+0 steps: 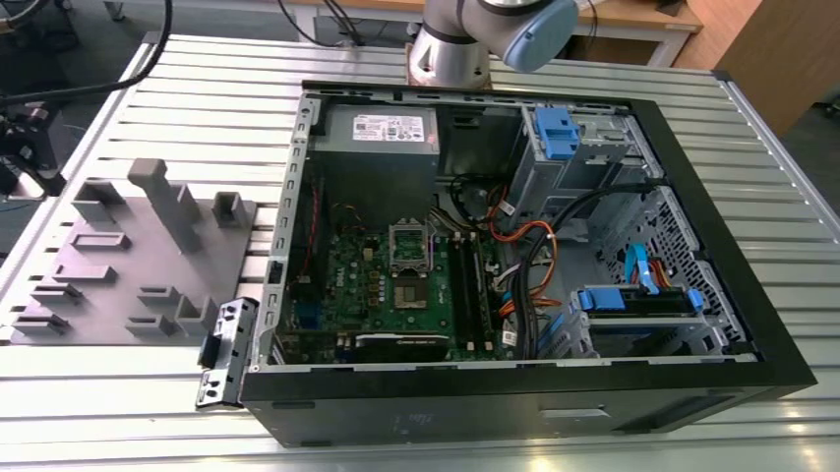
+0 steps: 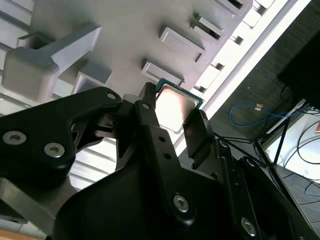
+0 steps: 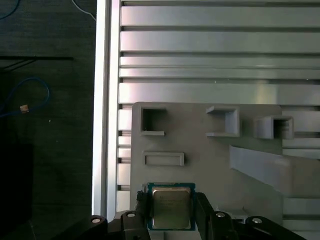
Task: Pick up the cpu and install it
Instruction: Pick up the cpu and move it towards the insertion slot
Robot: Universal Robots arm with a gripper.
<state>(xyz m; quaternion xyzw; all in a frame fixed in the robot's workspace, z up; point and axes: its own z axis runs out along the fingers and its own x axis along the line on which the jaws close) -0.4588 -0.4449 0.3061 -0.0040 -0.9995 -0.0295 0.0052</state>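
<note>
Exterior view: an open computer case (image 1: 525, 256) is lying on its side on a slatted aluminium table (image 1: 184, 108). Its motherboard socket (image 1: 412, 267) is facing upward, judged ready to receive the chip. A grey fixture tray (image 1: 125, 251) is sitting at nine o'clock from the case, well apart from the socket. The arm (image 1: 506, 29) is rising at twelve o'clock.

Second wrist view: the gripper (image 2: 172, 114) is clamping the cpu (image 2: 176, 102) by two opposite edges, with black fingers (image 2: 197, 132) pressing on either side. The edge grip is judged to be sparing the chip's faces. The tray is lying beyond the chip.

First wrist view: the cpu (image 3: 171, 210) is sitting level between the fingers, metal top toward the camera, over the tray (image 3: 200, 160). It is clearing the tray. Past the table's edge, a dark floor (image 3: 45, 150) is carrying a blue cable (image 3: 42, 90).
</note>
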